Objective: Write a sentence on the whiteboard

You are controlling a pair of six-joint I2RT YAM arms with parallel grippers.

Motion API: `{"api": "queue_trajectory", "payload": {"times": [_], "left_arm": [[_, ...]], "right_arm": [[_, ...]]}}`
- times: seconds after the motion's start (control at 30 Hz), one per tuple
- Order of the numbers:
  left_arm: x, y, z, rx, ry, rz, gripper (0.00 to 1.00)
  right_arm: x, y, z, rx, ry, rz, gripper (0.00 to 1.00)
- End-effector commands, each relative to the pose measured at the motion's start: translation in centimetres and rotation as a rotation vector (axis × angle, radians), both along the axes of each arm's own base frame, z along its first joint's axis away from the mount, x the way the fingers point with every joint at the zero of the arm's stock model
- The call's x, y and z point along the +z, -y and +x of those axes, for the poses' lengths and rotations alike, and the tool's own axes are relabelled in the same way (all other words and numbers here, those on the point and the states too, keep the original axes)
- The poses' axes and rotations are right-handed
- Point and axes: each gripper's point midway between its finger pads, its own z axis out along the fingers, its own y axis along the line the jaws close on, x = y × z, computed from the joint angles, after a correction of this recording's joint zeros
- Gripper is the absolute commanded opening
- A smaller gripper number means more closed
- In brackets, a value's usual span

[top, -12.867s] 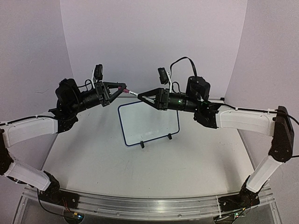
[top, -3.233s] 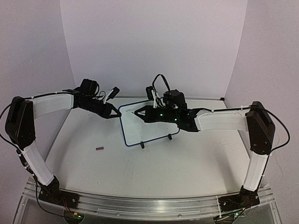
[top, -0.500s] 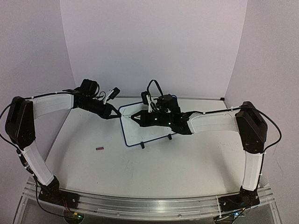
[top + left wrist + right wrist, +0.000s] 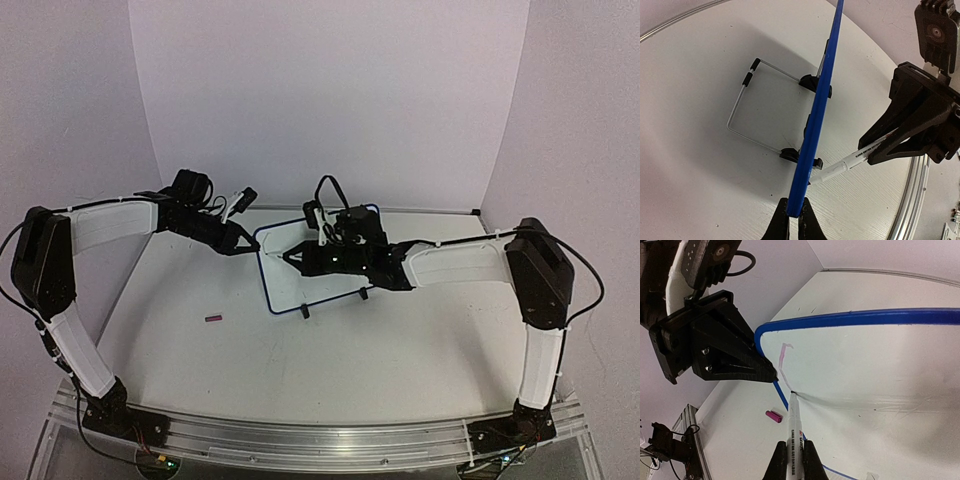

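The whiteboard [image 4: 330, 262], white with a thin blue frame, stands tilted on two black feet at mid-table. My left gripper [image 4: 245, 248] is shut on its left frame edge; in the left wrist view the blue edge [image 4: 816, 117] sits pinched between the fingertips [image 4: 794, 200]. My right gripper [image 4: 300, 257] is shut on a white marker [image 4: 794, 422], whose dark tip touches the board face [image 4: 870, 360] near its left edge. A faint pink stroke [image 4: 782, 360] runs up from the tip. No readable words of the sentence show.
A small pink marker cap [image 4: 213, 319] lies on the table left of the board, also seen in the right wrist view [image 4: 773, 416]. The board's wire stand [image 4: 747, 107] sticks out behind it. A metal rail [image 4: 300, 435] runs along the near table edge.
Early on both grippers were raised together above the board. Since then the cap has landed on the table, the left gripper took the board's edge, and the marker came down to the board.
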Motion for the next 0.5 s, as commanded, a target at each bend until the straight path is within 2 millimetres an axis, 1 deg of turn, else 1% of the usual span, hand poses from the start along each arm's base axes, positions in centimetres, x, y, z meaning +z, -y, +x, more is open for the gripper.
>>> {"api": "queue_trajectory", "payload": {"times": [0.0, 0.07, 0.23, 0.47], "left_arm": [[0.1, 0.0, -0.2, -0.012, 0.019, 0.035, 0.0], [0.0, 0.0, -0.2, -0.011, 0.019, 0.036, 0.0], [0.0, 0.1, -0.2, -0.011, 0.018, 0.037, 0.0], [-0.1, 0.1, -0.2, -0.012, 0.017, 0.039, 0.0]], "right_arm": [[1.7, 1.7, 1.2, -0.087, 0.045, -0.011, 0.0], [2.4, 1.9, 1.2, -0.096, 0.061, 0.004, 0.0], [3.3, 1.9, 1.3, -0.102, 0.079, 0.02, 0.0], [3.5, 2.2, 1.2, -0.107, 0.084, 0.018, 0.0]]}}
